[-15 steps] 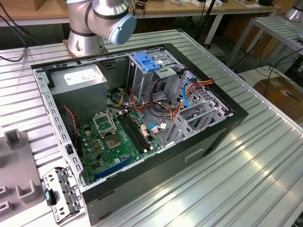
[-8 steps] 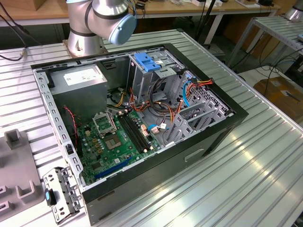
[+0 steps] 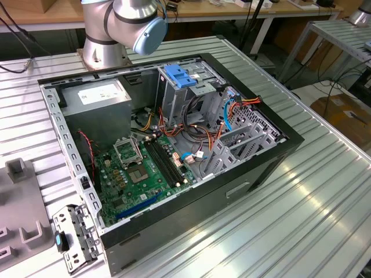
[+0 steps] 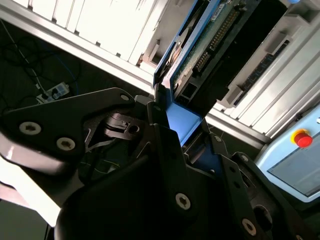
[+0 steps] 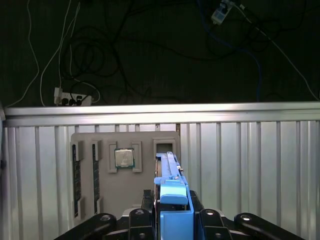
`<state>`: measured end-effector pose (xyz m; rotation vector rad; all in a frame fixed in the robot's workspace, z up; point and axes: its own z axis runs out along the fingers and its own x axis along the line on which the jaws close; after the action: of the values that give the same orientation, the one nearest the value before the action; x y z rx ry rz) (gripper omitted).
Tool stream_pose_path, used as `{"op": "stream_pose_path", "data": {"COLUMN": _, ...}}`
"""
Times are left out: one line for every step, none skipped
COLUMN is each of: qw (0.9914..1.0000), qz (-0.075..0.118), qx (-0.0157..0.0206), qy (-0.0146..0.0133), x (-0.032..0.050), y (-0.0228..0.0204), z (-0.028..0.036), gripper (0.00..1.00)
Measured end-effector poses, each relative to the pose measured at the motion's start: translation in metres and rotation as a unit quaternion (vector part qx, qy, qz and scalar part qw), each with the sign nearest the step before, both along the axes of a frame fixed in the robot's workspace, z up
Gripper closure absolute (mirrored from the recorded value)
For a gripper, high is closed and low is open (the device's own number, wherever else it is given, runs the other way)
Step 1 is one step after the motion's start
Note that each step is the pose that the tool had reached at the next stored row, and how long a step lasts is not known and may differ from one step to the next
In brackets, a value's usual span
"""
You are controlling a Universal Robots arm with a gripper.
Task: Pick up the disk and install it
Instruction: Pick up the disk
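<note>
Jaws closed on the disk [image 5: 172, 197], clamped at its blue carrier edge in the first wrist view. Its circuit board [image 4: 202, 52] is exposed in the second wrist view. Judged rigid, fairly heavy and shock-sensitive: hold the carrier sides, never the board. The open computer case [image 3: 191, 217] sits centre frame in the exterior view.

We see our arm [image 3: 124, 20] standing on its silver base [image 3: 99, 55] near the top of the exterior view. A grey joint there has a pale blue cap [image 3: 152, 32] that faces the exterior view's right. In both wrist views our gripper [image 5: 172, 202] [image 4: 182, 125] has its black fingers [image 5: 146, 200] pressed against the two flat sides of the disk [image 5: 169, 172], which stands on edge between them. Behind the fingers, our black linkage bars [image 4: 65, 125] spread out to either side, their bolt heads showing.
</note>
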<state>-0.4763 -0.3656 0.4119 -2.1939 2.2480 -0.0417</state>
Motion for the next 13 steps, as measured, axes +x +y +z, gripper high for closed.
{"op": "stream_pose_path", "data": {"qw": 1.00000, "qz": 0.000, "qx": 0.0000, "qy": 0.0000, "x": 0.0000, "y": 0.0000, "z": 0.0011, "gripper": 0.63}}
{"op": "stream_pose_path", "data": {"qw": 1.00000, "qz": 0.000, "qx": 0.0000, "qy": 0.0000, "x": 0.0000, "y": 0.0000, "z": 0.0024, "gripper": 0.63}}
{"op": "stream_pose_path", "data": {"qw": 1.00000, "qz": 0.000, "qx": 0.0000, "qy": 0.0000, "x": 0.0000, "y": 0.0000, "z": 0.0037, "gripper": 0.63}}
{"op": "stream_pose_path", "data": {"qw": 1.00000, "qz": 0.000, "qx": 0.0000, "qy": 0.0000, "x": 0.0000, "y": 0.0000, "z": 0.0052, "gripper": 0.63}}
{"op": "stream_pose_path", "data": {"qw": 1.00000, "qz": 0.000, "qx": 0.0000, "qy": 0.0000, "x": 0.0000, "y": 0.0000, "z": 0.0065, "gripper": 0.63}}
{"op": "stream_pose_path", "data": {"qw": 1.00000, "qz": 0.000, "qx": 0.0000, "qy": 0.0000, "x": 0.0000, "y": 0.0000, "z": 0.0080, "gripper": 0.63}}
{"op": "stream_pose_path", "data": {"qw": 1.00000, "qz": 0.000, "qx": 0.0000, "qy": 0.0001, "x": 0.0000, "y": 0.0000, "z": 0.0095, "gripper": 0.63}}
{"op": "stream_pose_path", "data": {"qw": 1.00000, "qz": 0.000, "qx": 0.0000, "qy": 0.0001, "x": 0.0000, "y": 0.0000, "z": 0.0117, "gripper": 0.63}}
{"op": "stream_pose_path", "data": {"qw": 1.00000, "qz": 0.000, "qx": 0.0000, "qy": 0.0000, "x": 0.0000, "y": 0.0000, "z": 0.0138, "gripper": 0.63}}
{"op": "stream_pose_path", "data": {"qw": 1.00000, "qz": 0.000, "qx": 0.0000, "qy": 0.0000, "x": 0.0000, "y": 0.0000, "z": 0.0153, "gripper": 0.63}}
{"op": "stream_pose_path", "data": {"qw": 1.00000, "qz": 0.000, "qx": 0.0000, "qy": 0.0000, "x": 0.0000, "y": 0.0000, "z": 0.0170, "gripper": 0.63}}
{"op": "stream_pose_path", "data": {"qw": 1.00000, "qz": 0.000, "qx": 0.0000, "qy": 0.0000, "x": 0.0000, "y": 0.0000, "z": 0.0187, "gripper": 0.63}}
{"op": "stream_pose_path", "data": {"qw": 1.00000, "qz": 0.000, "qx": 0.0000, "qy": 0.0000, "x": 0.0000, "y": 0.0000, "z": 0.0210, "gripper": 0.63}}
